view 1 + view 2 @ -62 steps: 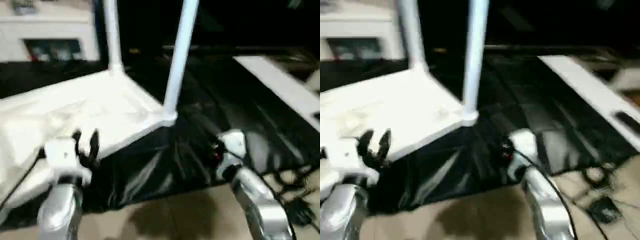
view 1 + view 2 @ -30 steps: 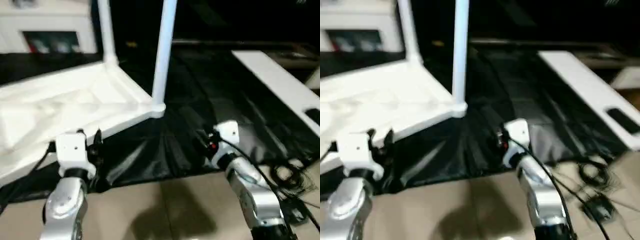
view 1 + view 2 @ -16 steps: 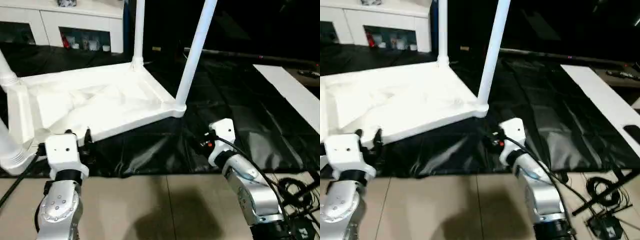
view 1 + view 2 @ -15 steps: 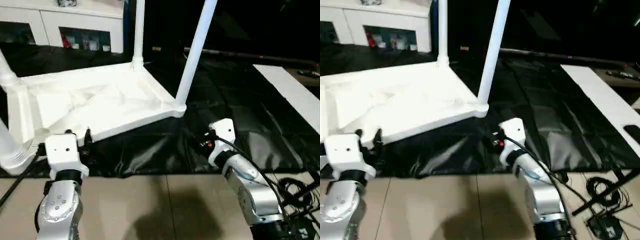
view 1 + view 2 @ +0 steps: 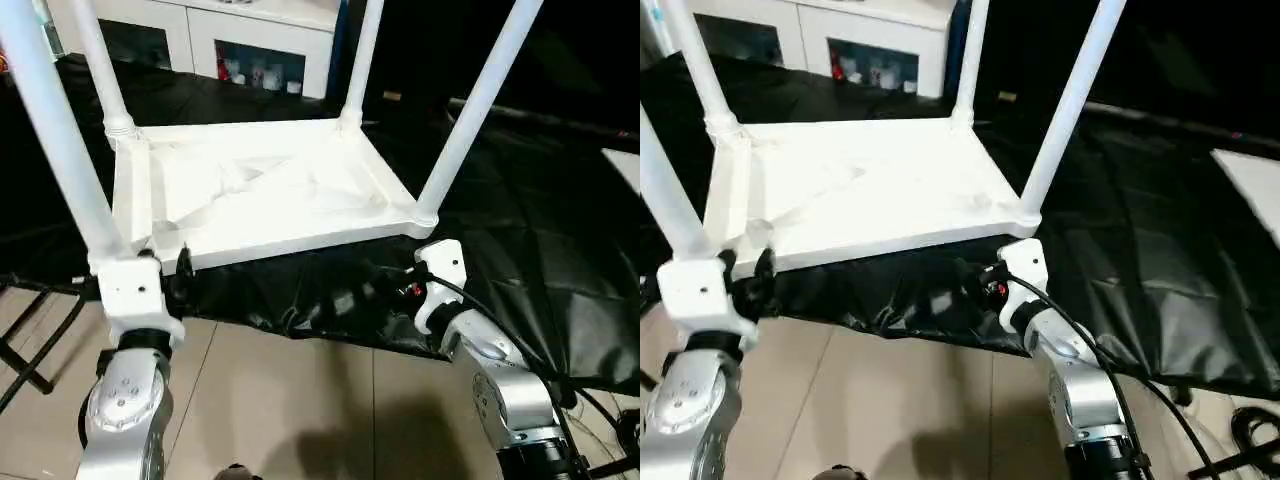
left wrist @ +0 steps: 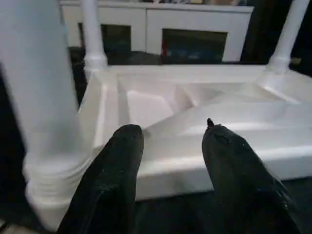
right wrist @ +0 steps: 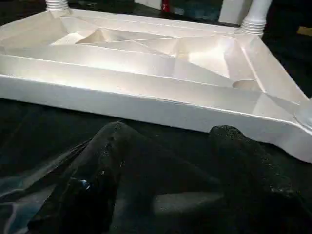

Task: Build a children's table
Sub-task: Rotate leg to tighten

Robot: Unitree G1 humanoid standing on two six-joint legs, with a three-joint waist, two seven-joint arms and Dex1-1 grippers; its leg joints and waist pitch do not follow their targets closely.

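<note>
Upturned children's table [image 5: 260, 190] on black sheet [image 5: 520, 260], four legs up, near rim just ahead of both grippers. Left gripper [image 6: 170, 146] parted, empty, beside the near corner leg [image 5: 55, 140]. Right gripper [image 7: 165, 161] spread, empty, over sheet. Bare floor [image 5: 300, 400] below.

**Plastic, film and metal**

The table [image 5: 270, 190] is smooth white plastic with a soft sheen. Under it lies a glossy, crinkled black sheet [image 5: 520, 250] above matt beige floor tiles [image 5: 290, 400]. Forearms [image 5: 505, 385] are brushed silver metal; fingers [image 6: 114, 170] matt black.
</note>
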